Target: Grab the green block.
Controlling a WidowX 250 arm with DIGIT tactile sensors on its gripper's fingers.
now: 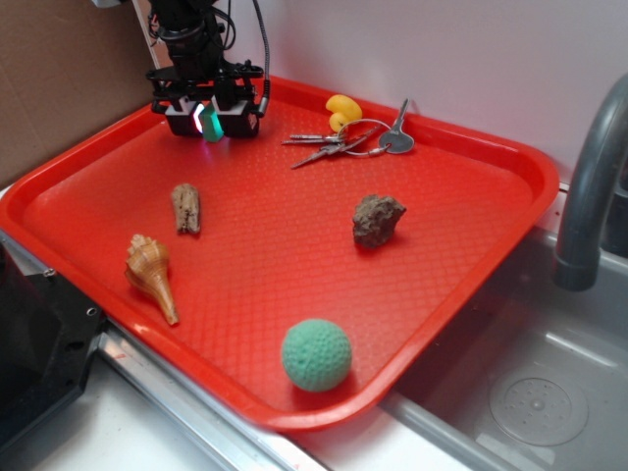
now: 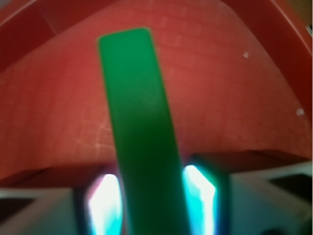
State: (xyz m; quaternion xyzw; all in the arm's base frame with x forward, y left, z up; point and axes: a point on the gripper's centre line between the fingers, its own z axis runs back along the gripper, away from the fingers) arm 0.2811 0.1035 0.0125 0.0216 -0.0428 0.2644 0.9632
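Observation:
The green block (image 2: 139, 122) is a flat green slab standing on edge between my fingers, filling the middle of the wrist view. My gripper (image 2: 151, 196) is shut on the green block, its lit pads (image 2: 198, 193) pressed against both faces. In the exterior view the gripper (image 1: 209, 123) is at the back left corner of the red tray (image 1: 442, 314). Only a small sliver of the green block (image 1: 212, 128) shows between its fingers there. I cannot tell whether the block touches the tray floor.
On the tray lie a brown rock (image 1: 378, 219), a round dimpled green ball (image 1: 316, 354), a seashell (image 1: 150, 274), a bark piece (image 1: 186, 208), keys (image 1: 343, 140) and a yellow object (image 1: 342, 110). A grey faucet (image 1: 589, 196) and a sink stand to the right.

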